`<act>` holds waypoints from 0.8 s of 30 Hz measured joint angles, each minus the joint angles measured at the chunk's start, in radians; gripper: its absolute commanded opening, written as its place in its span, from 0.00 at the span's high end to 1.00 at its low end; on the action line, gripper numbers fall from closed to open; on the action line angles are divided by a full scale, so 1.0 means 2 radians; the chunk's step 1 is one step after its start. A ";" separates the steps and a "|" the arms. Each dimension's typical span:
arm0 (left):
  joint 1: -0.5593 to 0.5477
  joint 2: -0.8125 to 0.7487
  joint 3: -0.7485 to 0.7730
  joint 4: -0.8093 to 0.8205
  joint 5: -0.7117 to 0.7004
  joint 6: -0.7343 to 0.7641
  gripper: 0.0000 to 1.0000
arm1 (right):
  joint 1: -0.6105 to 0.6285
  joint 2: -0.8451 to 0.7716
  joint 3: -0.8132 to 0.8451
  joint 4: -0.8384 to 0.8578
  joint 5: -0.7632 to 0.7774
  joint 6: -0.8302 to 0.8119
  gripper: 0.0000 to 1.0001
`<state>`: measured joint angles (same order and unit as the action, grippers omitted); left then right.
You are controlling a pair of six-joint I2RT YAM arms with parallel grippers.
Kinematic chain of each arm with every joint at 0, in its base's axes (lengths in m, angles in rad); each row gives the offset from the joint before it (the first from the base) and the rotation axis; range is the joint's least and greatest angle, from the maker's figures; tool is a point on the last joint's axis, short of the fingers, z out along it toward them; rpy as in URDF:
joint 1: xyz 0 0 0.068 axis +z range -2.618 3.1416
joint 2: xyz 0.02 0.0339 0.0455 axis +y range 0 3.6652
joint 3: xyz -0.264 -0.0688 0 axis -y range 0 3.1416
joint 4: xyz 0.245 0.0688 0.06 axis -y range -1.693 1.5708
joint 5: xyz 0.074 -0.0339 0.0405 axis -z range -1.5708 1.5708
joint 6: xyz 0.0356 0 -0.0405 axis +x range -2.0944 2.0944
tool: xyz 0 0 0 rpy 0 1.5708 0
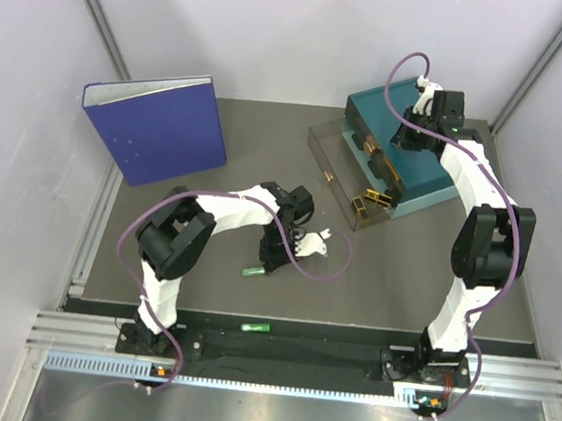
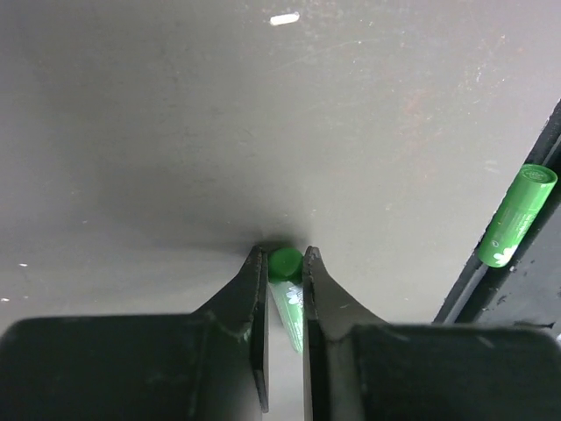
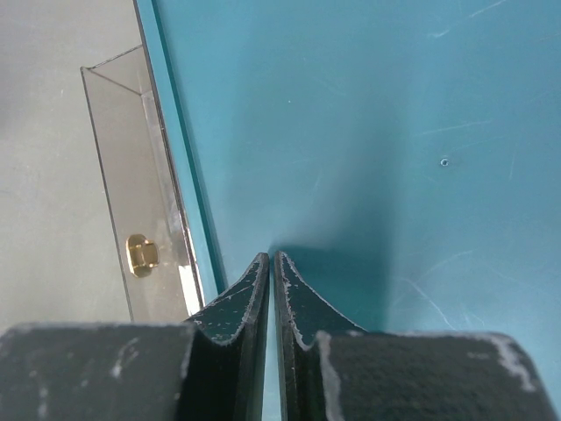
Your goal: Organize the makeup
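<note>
On the bench [image 2: 263, 105], the left gripper [image 2: 283, 252] grasps a green capsule [image 2: 286, 266]; the right gripper [image 3: 272, 256] hangs clenched over the teal box [image 3: 394, 132].

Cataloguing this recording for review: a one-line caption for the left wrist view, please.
Left hand closed on a green capsule on the dark table; second capsule lies beyond the table's edge.

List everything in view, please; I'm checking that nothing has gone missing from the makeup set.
binder: one, blue, table's far left.
box: one, teal, far right.
drawer: one, clear, gold knob, pulled out of box.
cases: at least two, gold-and-black, by the drawer's near end.
held capsule: one, green, in left tool.
loose capsule: one, green, near-edge rail.
left tool: one, black, shut on held capsule.
right tool: one, black, shut, over box.
</note>
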<state>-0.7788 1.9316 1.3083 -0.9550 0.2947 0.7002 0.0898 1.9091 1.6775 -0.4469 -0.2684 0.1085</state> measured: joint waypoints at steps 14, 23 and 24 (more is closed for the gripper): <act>0.000 0.010 0.036 0.010 -0.027 -0.018 1.00 | 0.000 0.003 0.003 0.001 -0.005 0.000 0.93; 0.024 0.049 0.256 0.069 0.002 -0.028 1.00 | 0.000 0.003 0.003 0.001 -0.006 0.000 0.93; 0.027 0.052 0.277 0.079 0.009 -0.031 1.00 | 0.000 0.003 0.003 0.001 -0.006 0.000 0.93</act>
<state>-0.7246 2.0350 1.8629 -0.7971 0.3119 0.6384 0.0898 1.9152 1.6836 -0.4446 -0.2810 0.1089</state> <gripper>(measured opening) 0.201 0.071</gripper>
